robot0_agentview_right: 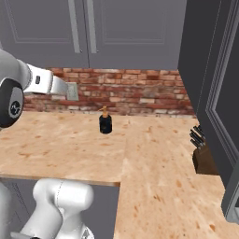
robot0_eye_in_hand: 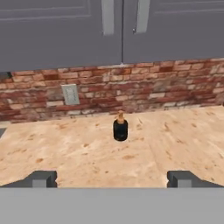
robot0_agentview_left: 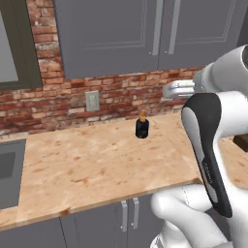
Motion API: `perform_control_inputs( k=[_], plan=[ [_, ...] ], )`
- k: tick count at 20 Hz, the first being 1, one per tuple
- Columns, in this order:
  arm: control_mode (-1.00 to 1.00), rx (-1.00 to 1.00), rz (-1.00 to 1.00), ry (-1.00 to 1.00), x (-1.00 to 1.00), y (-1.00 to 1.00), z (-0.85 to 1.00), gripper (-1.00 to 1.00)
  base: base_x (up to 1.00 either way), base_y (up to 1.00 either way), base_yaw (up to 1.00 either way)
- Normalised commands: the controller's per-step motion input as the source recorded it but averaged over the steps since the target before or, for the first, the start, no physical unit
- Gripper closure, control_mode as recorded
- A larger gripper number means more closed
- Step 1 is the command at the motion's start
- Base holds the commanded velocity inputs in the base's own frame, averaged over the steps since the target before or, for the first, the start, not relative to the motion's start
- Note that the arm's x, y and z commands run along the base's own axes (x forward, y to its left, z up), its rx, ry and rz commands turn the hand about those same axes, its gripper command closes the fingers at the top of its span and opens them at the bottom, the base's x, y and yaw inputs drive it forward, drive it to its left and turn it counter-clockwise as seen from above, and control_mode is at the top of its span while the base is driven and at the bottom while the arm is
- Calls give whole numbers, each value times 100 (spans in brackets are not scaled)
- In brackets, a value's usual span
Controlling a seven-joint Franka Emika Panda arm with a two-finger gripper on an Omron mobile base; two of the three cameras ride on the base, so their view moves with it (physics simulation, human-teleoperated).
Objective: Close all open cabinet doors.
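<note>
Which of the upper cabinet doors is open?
The door on the far right, swung out over the counter above the knife block; the two doors above the brick wall are shut.

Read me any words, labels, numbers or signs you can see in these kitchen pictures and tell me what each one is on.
There is no readable text.
Black bottle on the counter: no label shows.
Wall outlet plate on the brick: blank.
Cabinet doors: plain panels and silver handles, no markings.
Knife block: no lettering can be made out.
</note>
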Motion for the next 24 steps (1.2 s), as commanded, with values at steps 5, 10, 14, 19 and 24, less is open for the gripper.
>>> perform_control_inputs(
  k=[5,10,14,19,24],
  plan=[
    [-100,-1,-3,18,-74,-29,-6,-100,0,0,0],
    [-100,0,0,15,-54,-14,-3,-100,0,0,0],
    [-100,0,0,3,-26,-3,-9,-100,0,0,0],
    [-100,0,0,0,-7,-1,-19,-100,0,0,0],
    [-100,0,0,0,0,0,-28,-100,0,0,0]
  ],
)
